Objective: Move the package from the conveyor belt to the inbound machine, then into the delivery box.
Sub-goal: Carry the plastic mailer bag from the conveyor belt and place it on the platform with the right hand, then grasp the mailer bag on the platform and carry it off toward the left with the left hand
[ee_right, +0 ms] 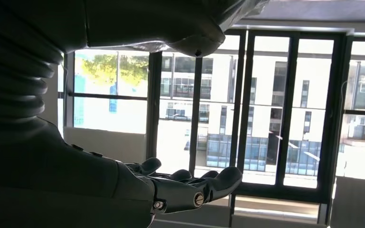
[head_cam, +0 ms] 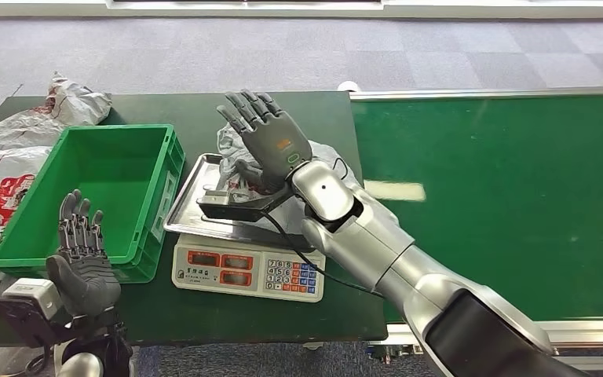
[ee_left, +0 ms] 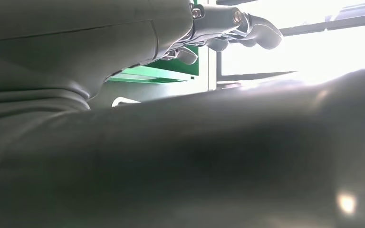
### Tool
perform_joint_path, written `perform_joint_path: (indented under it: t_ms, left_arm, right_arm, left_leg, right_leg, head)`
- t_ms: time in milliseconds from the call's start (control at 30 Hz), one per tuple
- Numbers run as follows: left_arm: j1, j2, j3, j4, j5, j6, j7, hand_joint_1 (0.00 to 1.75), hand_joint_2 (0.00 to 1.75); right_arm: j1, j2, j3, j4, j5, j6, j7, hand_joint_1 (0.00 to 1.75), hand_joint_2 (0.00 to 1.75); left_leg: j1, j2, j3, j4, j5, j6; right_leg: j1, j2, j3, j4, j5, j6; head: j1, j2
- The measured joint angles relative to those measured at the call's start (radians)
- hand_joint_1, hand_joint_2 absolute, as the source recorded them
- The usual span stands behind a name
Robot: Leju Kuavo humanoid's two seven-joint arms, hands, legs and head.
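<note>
Package on the scale, both hands released.
We see the right robot hand (head_cam: 265,133) spread above the package (head_cam: 235,161) on the scale tray (head_cam: 192,206); the left robot hand (head_cam: 82,255) hovers empty beside the green box (head_cam: 161,169).

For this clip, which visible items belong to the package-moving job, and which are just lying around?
Job:
package on the scale's tray
scale (the inbound machine, apparently)
green crate
conveyor belt
right hand, open above the package
left hand, open by the crate

Lying about:
plastic bags left of the crate
</note>
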Motion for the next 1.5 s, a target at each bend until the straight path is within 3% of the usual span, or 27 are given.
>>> perform_joint_path:
  t_ms: [333,600,1133,1333,1433,1500]
  left_arm:
    - [-0.001,-0.004,0.000,0.013,0.000,-0.005,-0.001,0.00,0.00]
    - [-0.001,-0.004,0.000,0.025,0.015,-0.005,-0.006,0.00,0.00]
    - [-0.001,-0.004,0.000,0.025,0.020,0.001,-0.024,0.00,0.00]
    - [0.030,-0.007,0.003,0.012,0.027,0.043,-0.067,0.00,0.00]
    - [0.040,-0.012,0.016,-0.009,-0.014,0.098,-0.089,0.00,0.00]
    - [0.051,-0.016,0.026,-0.029,-0.051,0.152,-0.103,0.00,0.00]
  right_arm:
    - [-0.039,-0.025,-0.004,-0.019,0.078,0.007,-0.027,0.00,0.00]
    - [-0.099,-0.024,-0.049,-0.017,-0.040,0.042,-0.072,0.00,0.00]
    - [-0.096,-0.041,-0.181,-0.144,-0.236,0.009,-0.098,0.00,0.00]
    - [-0.021,-0.152,-0.297,-0.323,-0.491,-0.063,-0.146,0.00,0.00]
    - [0.098,-0.234,-0.327,-0.486,-0.430,-0.146,-0.154,0.00,0.00]
    - [0.235,-0.292,-0.348,-0.628,-0.346,-0.246,-0.163,0.00,0.00]
  left_leg:
    - [0.000,0.000,0.000,0.000,0.000,0.000]
    - [0.000,0.000,0.000,0.000,0.001,-0.001]
    - [0.000,0.000,0.000,0.000,0.001,-0.001]
    - [0.000,-0.004,0.000,0.001,0.000,-0.001]
    - [-0.001,-0.004,0.000,0.001,-0.001,0.000]
    - [0.000,-0.007,0.002,0.001,-0.003,0.001]
  right_leg:
    - [0.000,0.000,0.000,0.000,0.000,0.000]
    - [0.000,0.000,0.000,0.000,0.000,0.000]
    - [0.000,0.000,-0.001,0.000,0.001,-0.001]
    - [0.000,-0.002,0.002,-0.001,0.001,0.000]
    - [-0.001,-0.003,0.002,-0.002,0.000,0.000]
    - [0.000,-0.005,0.004,-0.002,-0.002,0.001]
  head:
    - [0.000,0.000]
    - [0.000,0.000]
    - [0.000,0.000]
    - [0.000,0.000]
    - [0.000,0.000]
    - [0.000,0.000]
